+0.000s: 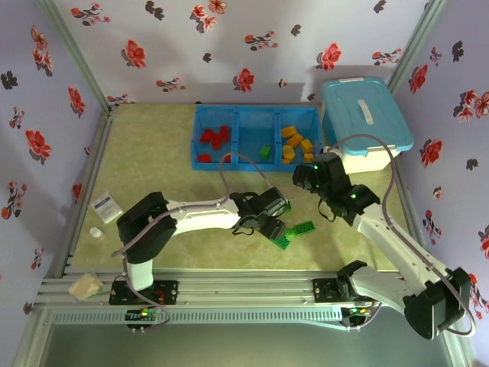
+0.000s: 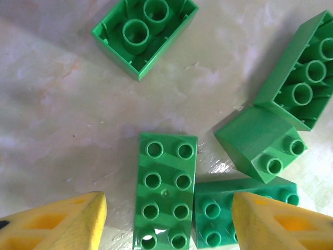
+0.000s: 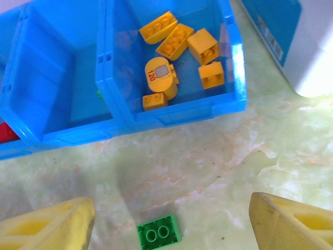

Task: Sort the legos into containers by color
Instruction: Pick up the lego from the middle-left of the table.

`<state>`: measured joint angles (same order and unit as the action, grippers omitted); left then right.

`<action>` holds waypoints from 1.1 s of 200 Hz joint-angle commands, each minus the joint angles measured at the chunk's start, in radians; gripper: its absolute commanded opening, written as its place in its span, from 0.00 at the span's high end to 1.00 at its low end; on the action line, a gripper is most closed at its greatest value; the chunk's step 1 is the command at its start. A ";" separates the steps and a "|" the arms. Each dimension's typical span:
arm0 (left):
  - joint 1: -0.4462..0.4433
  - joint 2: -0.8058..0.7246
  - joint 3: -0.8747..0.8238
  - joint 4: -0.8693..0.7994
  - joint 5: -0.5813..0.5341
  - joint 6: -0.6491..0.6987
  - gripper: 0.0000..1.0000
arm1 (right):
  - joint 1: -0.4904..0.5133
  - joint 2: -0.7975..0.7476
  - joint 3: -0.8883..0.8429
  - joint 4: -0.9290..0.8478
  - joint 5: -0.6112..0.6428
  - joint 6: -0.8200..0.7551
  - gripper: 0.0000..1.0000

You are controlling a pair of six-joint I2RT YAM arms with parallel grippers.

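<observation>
Left gripper [image 2: 166, 221]: my fingers stand apart, gripping nothing; a green eight-stud brick [image 2: 165, 195] lies between them; a darker green brick [image 2: 229, 208] touches it on my right-finger side; three more green legos [image 2: 143, 34] lie beyond my tips
Right gripper [image 3: 171, 216]: fingers apart, empty; a small green brick [image 3: 158, 235] lies between them
Blue tray [image 3: 171, 117]: beyond my right fingertips; yellow legos [image 3: 179, 52] in its end compartment

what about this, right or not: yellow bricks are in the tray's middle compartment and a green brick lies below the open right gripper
Not quite: the yellow bricks are in the tray's right-hand compartment, not the middle, as the right wrist view shows. The green brick and open right gripper are correct.
</observation>
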<state>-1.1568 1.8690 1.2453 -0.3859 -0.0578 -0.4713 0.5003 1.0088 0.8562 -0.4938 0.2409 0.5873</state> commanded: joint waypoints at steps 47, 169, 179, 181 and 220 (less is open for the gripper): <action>-0.008 0.111 0.110 -0.119 -0.017 0.037 0.40 | -0.031 -0.130 -0.069 -0.043 0.030 0.049 0.24; -0.005 0.184 0.175 -0.181 -0.064 0.040 0.69 | -0.035 -0.170 -0.075 -0.063 0.023 0.051 0.25; 0.003 0.178 0.175 -0.187 -0.072 0.043 0.72 | -0.034 -0.170 -0.075 -0.061 0.023 0.051 0.25; 0.005 0.177 0.175 -0.189 -0.074 0.043 0.73 | -0.034 -0.169 -0.075 -0.061 0.022 0.052 0.25; 0.081 0.079 0.130 -0.176 -0.093 0.038 0.75 | -0.035 -0.170 -0.078 -0.064 0.017 0.055 0.25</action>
<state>-1.1366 2.0289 1.4048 -0.5354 -0.1131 -0.4377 0.4709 0.8524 0.7872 -0.5468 0.2440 0.6220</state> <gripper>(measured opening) 0.327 0.749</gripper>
